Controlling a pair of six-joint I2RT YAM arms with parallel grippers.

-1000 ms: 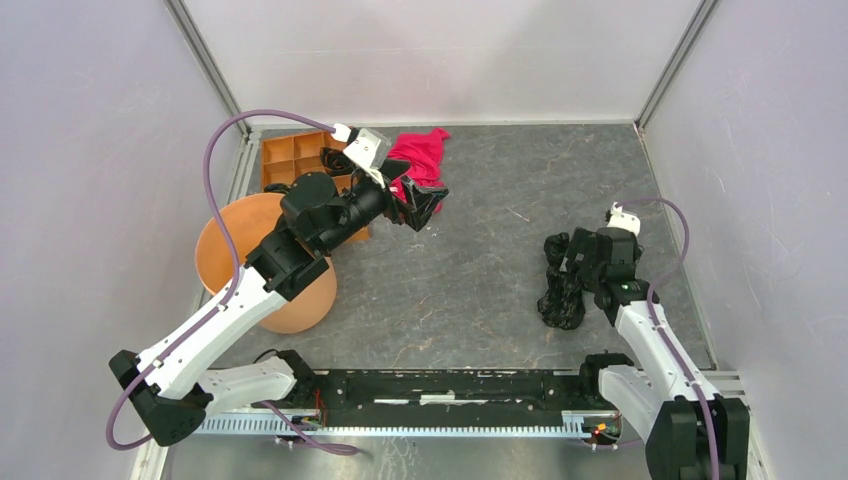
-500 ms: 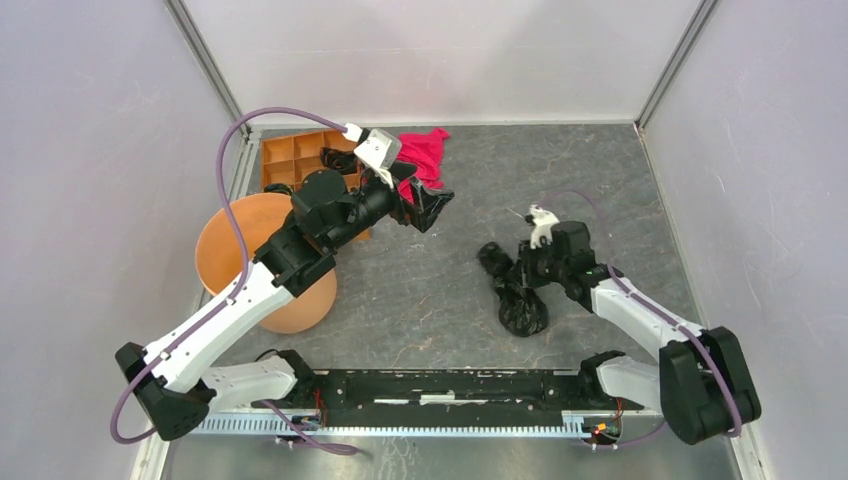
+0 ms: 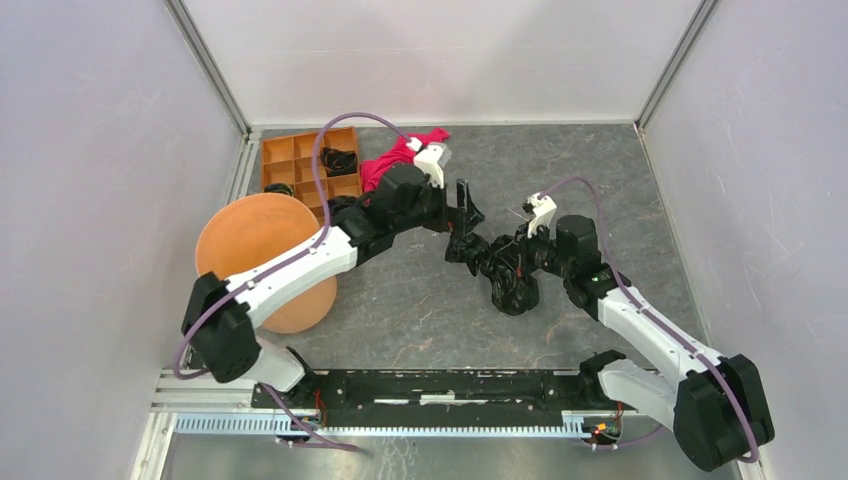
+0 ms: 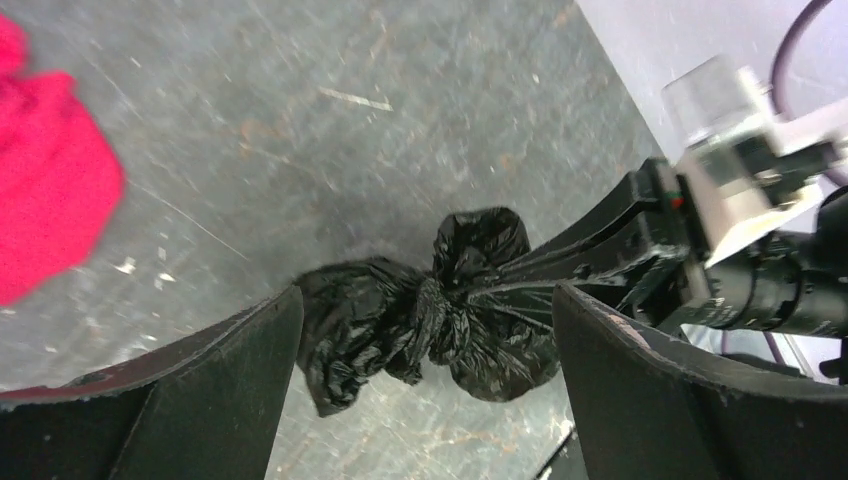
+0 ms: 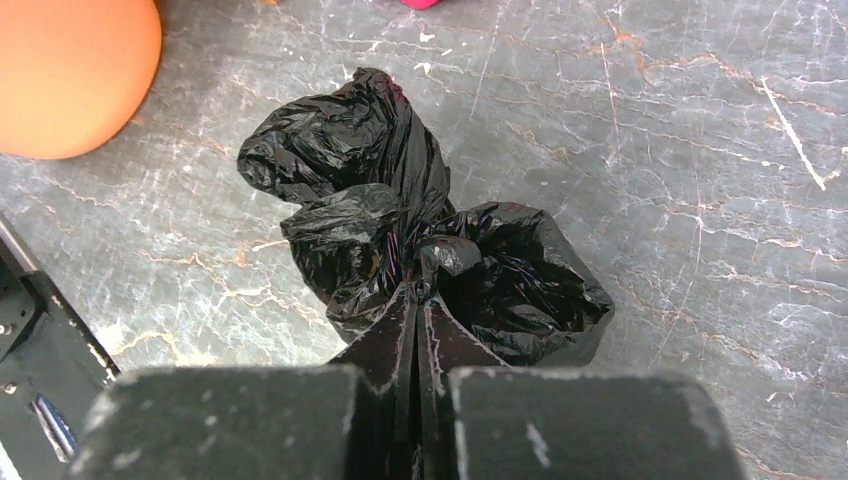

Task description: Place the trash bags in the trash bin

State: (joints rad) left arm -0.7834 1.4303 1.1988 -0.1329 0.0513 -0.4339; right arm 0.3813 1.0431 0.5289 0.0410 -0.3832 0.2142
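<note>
A crumpled black trash bag (image 3: pixel 505 282) (image 5: pixel 400 230) is at mid-table, pinched at its knot by my right gripper (image 3: pixel 520 262) (image 5: pixel 418 300), whose jaws are pressed together on the film. In the left wrist view the bag (image 4: pixel 440 320) seems to hang slightly off the floor, stretched from the right gripper (image 4: pixel 600 255). My left gripper (image 3: pixel 465 215) (image 4: pixel 425 340) is wide open, and the bag's free end lies below and beyond its fingertips. The orange-brown trash bin (image 3: pixel 265 262) (image 5: pixel 70 70) stands at the left. A small black bundle (image 3: pixel 340 159) lies in the tray.
A flat orange compartment tray (image 3: pixel 300 150) sits at the back left. Beside it, behind the left arm, is a red-pink cloth (image 3: pixel 400 152) (image 4: pixel 50 200). White walls enclose the table on three sides. The arms' base rail (image 3: pixel 450 385) runs along the near edge.
My right gripper closed on the bag and carried it left toward the middle. My left arm swung right, away from the red cloth, to over the bag, still open.
</note>
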